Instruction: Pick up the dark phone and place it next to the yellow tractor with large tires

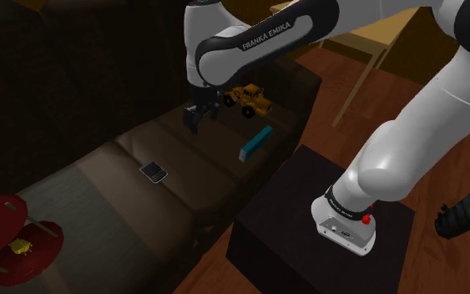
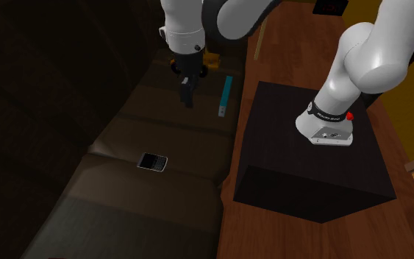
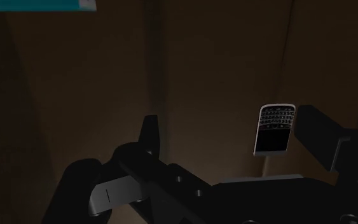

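A: Well, where is the dark phone point(image 1: 154, 172)?

B: Flat on the brown sofa's point(image 1: 91, 200) seat, screen up, with nothing touching it.

A: And the gripper point(image 1: 196, 124)?

B: Released and empty, fingers apart. It hovers above the sofa, between the phone and the yellow tractor point(image 1: 250, 100).

A: Anything by the tractor?

B: A teal box point(image 1: 255, 144) lies near it, along the sofa's edge facing the black stand point(image 1: 283, 217).
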Motion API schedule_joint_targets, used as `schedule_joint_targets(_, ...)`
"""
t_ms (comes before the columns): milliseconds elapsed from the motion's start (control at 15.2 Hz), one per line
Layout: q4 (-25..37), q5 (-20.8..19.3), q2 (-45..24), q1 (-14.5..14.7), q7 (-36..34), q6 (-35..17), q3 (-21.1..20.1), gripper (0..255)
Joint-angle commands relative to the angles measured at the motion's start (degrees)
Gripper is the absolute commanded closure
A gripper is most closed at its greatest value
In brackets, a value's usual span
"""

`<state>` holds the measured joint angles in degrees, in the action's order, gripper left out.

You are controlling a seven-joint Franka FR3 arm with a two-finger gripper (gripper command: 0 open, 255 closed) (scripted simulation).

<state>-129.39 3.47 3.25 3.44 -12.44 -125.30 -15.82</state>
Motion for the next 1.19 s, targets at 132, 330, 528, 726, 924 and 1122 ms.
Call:
schedule_joint_targets(132,5.1,-2.7,-9.2,1.1,-2.7,-3.8,-1.2,0)
schedule_joint_targets(330,9.4,-4.9,-15.8,2.3,-4.6,-6.0,-1.4,0)
schedule_joint_targets(528,14.4,-7.1,-22.5,3.9,-6.3,-7.4,-1.2,0)
schedule_joint_targets(726,20.0,-9.1,-29.2,5.7,-7.6,-8.3,-0.7,0)
schedule_joint_targets(924,26.3,-10.7,-35.9,7.7,-8.5,-8.5,-0.1,0)
schedule_joint_targets(1122,33.6,-11.9,-42.7,9.8,-9.1,-8.0,0.5,0)
